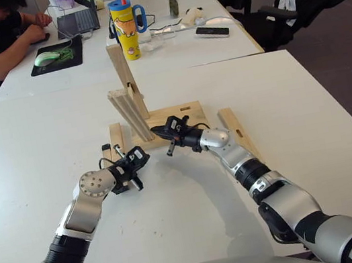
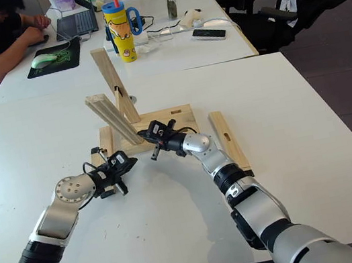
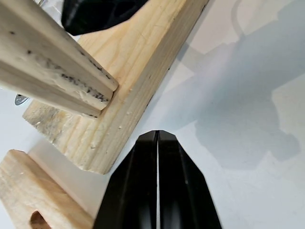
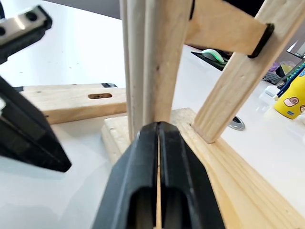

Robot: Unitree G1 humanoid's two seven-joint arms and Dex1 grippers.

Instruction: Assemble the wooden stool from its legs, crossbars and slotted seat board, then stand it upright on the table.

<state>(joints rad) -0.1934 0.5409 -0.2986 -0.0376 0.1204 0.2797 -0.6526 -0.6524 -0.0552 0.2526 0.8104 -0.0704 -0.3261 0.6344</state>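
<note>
White table (image 1: 309, 115), head view: slotted seat board (image 1: 185, 113) lies flat at frame centre, a bit above the middle. A grooved wooden leg (image 1: 129, 111) stands tilted on the board's left part, leaning toward upper left. One more leg (image 1: 122, 66) rises behind it from the board and reaches the upper centre of the frame. In the right wrist view a short crossbar (image 4: 224, 26) joins that leg to the grooved one about halfway up them. A loose slotted bar (image 1: 116, 138) lies flat on the table just beside the board's left edge. Another loose slotted bar (image 1: 239, 135) lies right of the board, running toward lower right. Right gripper (image 1: 160, 133) is at frame centre, low over the board's front edge, tip at the foot of the tilted grooved leg. Its fingers (image 4: 143, 181) are pressed together, nothing between them. Left gripper (image 1: 135, 160) is left of centre, just below the board's front left corner and near the left bar. Its fingers (image 3: 138, 191) are also together, empty, tip close to the corner; contact unclear. On the far table (image 1: 229, 44), top of frame: yellow cup with a blue handle (image 1: 125, 30), phone (image 1: 212, 31), green mouse (image 1: 47, 58).
</note>
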